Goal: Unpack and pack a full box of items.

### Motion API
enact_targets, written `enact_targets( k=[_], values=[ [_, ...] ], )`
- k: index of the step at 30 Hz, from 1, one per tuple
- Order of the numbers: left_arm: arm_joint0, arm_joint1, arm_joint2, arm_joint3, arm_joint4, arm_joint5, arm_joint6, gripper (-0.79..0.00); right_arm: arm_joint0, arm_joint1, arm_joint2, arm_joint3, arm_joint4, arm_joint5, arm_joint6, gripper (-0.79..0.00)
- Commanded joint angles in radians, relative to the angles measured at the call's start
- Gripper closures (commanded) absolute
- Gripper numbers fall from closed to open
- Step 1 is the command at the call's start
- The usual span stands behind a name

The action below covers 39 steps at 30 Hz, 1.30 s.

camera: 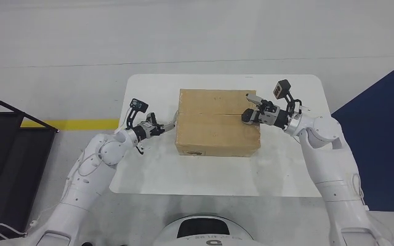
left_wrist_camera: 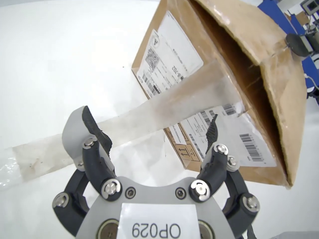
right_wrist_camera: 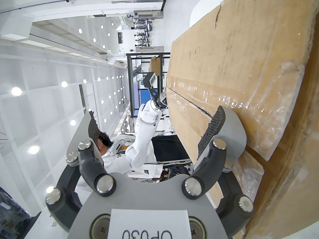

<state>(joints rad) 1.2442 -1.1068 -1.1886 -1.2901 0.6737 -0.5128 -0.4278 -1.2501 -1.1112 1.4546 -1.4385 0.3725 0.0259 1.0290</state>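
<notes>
Box (camera: pixel 217 123) sits mid-table (camera: pixel 154 178) — stiff cardboard, probably heavy if full, best taken by the flap edges along its centre seam (camera: pixel 215 114). Left gripper (left_wrist_camera: pixel 150 118) at one end and right gripper (right_wrist_camera: pixel 155 114) at the other both have jaws apart, with a loose tape strip (left_wrist_camera: pixel 124 123) trailing past the left. Table margin on every side should give the flaps room to swing.

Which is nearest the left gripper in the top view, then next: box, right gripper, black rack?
1. box, right beside it.
2. right gripper, at the box's far end.
3. black rack, far off on the opposite side.
</notes>
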Motion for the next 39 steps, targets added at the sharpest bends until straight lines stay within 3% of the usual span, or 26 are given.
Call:
enact_targets(
  k=[1,6,11,17,28,32,39],
  values=[
    [-0.003,0.001,0.003,0.015,-0.008,-0.043,-0.011,-0.785,0.000,0.000,0.000,0.000,0.000,0.000,0.000,-0.785],
    [-0.012,-0.001,0.019,0.034,0.013,-0.052,-0.005,-0.785,0.000,0.000,0.000,0.000,0.000,0.000,0.000,-0.785],
    [-0.037,-0.016,0.045,0.054,-0.075,-0.047,0.038,-0.785,0.000,0.000,0.000,0.000,0.000,0.000,0.000,-0.785],
    [-0.072,-0.027,0.080,0.081,-0.028,-0.035,0.073,-0.785,0.000,0.000,0.000,0.000,0.000,0.000,0.000,-0.785],
    [-0.047,-0.024,0.047,0.079,-0.019,-0.073,0.188,-0.785,0.000,0.000,0.000,0.000,0.000,0.000,0.000,-0.785],
    [-0.038,-0.024,0.041,0.070,-0.027,-0.079,0.198,-0.785,-0.001,-0.003,-0.018,-0.014,-0.021,0.047,-0.092,-0.785],
    [-0.036,-0.024,0.028,0.058,-0.029,-0.071,0.212,-0.785,0.008,0.000,-0.022,-0.019,-0.016,0.101,-0.117,-0.785]
  ],
)
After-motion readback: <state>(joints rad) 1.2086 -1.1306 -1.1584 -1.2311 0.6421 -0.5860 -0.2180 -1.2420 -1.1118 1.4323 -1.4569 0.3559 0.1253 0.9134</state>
